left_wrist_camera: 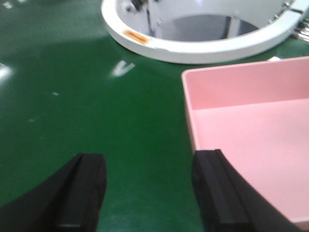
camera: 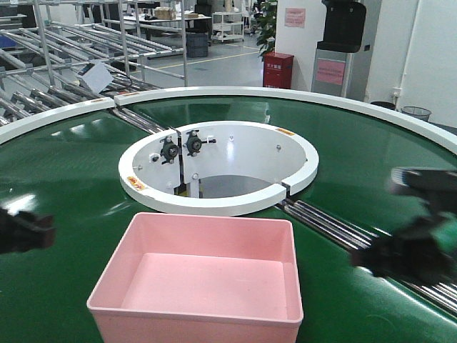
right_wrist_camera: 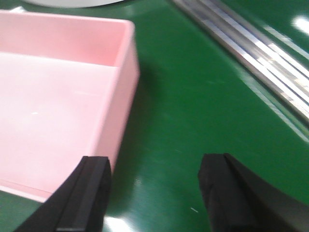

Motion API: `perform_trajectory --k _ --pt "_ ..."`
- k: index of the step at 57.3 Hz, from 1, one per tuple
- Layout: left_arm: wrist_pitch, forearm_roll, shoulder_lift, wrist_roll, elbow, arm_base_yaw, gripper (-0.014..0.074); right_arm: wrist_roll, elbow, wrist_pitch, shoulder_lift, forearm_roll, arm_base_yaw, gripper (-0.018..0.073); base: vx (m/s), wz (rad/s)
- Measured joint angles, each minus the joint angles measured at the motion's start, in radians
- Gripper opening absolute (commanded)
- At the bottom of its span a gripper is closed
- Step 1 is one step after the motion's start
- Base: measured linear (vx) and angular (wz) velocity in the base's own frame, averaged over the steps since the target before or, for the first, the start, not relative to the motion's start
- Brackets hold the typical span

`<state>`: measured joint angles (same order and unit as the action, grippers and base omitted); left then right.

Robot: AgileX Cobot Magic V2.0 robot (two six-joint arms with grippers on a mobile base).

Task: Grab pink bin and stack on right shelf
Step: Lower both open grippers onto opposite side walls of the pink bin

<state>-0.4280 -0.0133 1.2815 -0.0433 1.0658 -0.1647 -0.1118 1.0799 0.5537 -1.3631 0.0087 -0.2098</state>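
The pink bin (camera: 200, 286) sits empty on the green belt at the near centre. My left gripper (camera: 25, 232) hovers left of it, blurred. In the left wrist view it (left_wrist_camera: 149, 193) is open, its right finger (left_wrist_camera: 217, 193) over the bin's left wall (left_wrist_camera: 251, 130), and nothing is between the jaws but belt. My right gripper (camera: 400, 250) hovers right of the bin. In the right wrist view it (right_wrist_camera: 157, 193) is open, its left finger (right_wrist_camera: 89, 193) over the bin's right wall (right_wrist_camera: 53, 96). The right shelf is out of view.
The curved green conveyor belt (camera: 71, 164) wraps round a white ring hub (camera: 218, 168) just behind the bin. Steel rollers (camera: 335, 229) cross the belt to the bin's right, also in the right wrist view (right_wrist_camera: 251, 53). A white outer rim (camera: 285, 93) bounds the far side.
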Motion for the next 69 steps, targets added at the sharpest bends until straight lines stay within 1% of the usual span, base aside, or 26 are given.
perform_trajectory --k 5,10,14,19,24,28,34,43,51,58,65,68,69 --pt "-0.093 0.048 0.135 -0.029 0.138 -0.010 0.0515 -0.048 0.141 0.043 -0.143 0.000 -0.063 0.0453 0.00 0.00" --pt "-0.167 0.094 0.251 -0.051 0.254 -0.010 0.0515 -0.111 0.284 0.102 -0.284 0.000 -0.094 0.0453 0.00 0.00" --pt "-0.221 0.126 0.331 -0.070 0.332 -0.010 0.0515 -0.148 0.383 0.170 -0.385 -0.009 -0.100 0.0453 0.00 0.00" --pt "-0.268 0.162 0.413 -0.099 0.409 -0.010 0.0515 -0.160 0.492 0.233 -0.494 -0.009 -0.100 0.0453 0.00 0.00" --pt "-0.289 0.177 0.479 -0.109 0.452 -0.010 0.0515 -0.174 0.571 0.264 -0.581 -0.024 -0.100 0.0451 0.00 0.00" --pt "-0.297 0.182 0.522 -0.111 0.474 -0.011 0.0515 -0.211 0.621 0.287 -0.635 -0.054 -0.100 0.0447 0.00 0.00" --pt "-0.297 0.185 0.563 -0.112 0.482 -0.012 0.0515 -0.275 0.661 0.310 -0.686 -0.117 -0.100 0.0441 0.00 0.00" --pt "-0.280 0.192 0.619 -0.113 0.486 -0.013 0.0515 -0.308 0.672 0.314 -0.729 -0.141 -0.100 0.0429 0.00 0.00" --pt "-0.259 0.247 0.674 -0.114 0.486 -0.017 0.0515 -0.310 0.672 0.314 -0.753 -0.140 -0.100 0.0428 0.00 0.00" --pt "-0.248 0.292 0.716 -0.141 0.486 -0.019 0.0515 -0.311 0.672 0.314 -0.758 -0.140 -0.100 0.0414 0.00 0.00" --pt "-0.232 0.319 0.754 -0.160 0.486 -0.020 0.0495 -0.311 0.672 0.314 -0.758 -0.135 -0.100 0.0353 0.00 0.00" --pt "-0.229 0.330 0.764 -0.161 0.487 -0.020 0.0468 -0.310 0.672 0.314 -0.758 -0.124 -0.100 0.0301 0.00 0.00" --pt "-0.229 0.332 0.764 -0.161 0.487 -0.020 0.0447 -0.309 0.672 0.314 -0.758 -0.121 -0.100 0.0274 0.00 0.00"
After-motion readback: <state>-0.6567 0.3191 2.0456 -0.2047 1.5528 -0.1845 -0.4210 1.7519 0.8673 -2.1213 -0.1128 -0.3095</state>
